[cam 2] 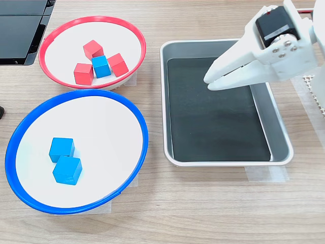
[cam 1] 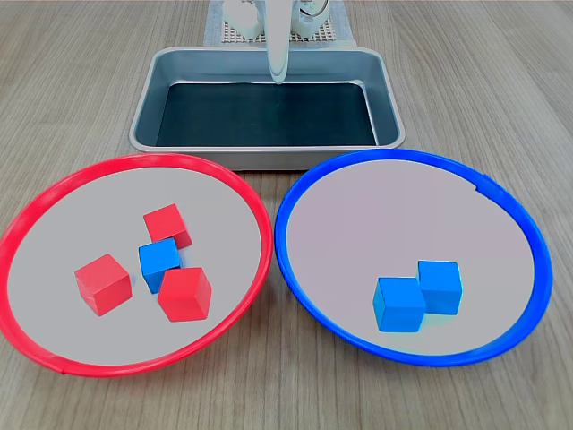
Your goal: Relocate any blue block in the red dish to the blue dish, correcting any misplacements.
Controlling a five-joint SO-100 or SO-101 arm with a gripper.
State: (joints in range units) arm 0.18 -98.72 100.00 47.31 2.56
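One blue block [cam 1: 159, 262] [cam 2: 101, 66] lies in the red dish [cam 1: 143, 160] [cam 2: 91, 19], wedged among three red cubes [cam 1: 185, 293]. The blue dish [cam 1: 412, 154] [cam 2: 76, 93] holds two more blue cubes [cam 1: 399, 304] [cam 2: 67, 170], touching each other. My white gripper [cam 1: 278, 77] [cam 2: 208, 82] hangs over the metal tray, far from both dishes. Its fingers are shut with nothing between them and point toward the dishes.
A rectangular metal tray [cam 1: 269, 154] [cam 2: 228, 158] with a dark floor sits between the arm's base and the dishes. A black device [cam 2: 20, 25] lies at the second exterior view's top left, beside the red dish. Bare wooden tabletop surrounds everything.
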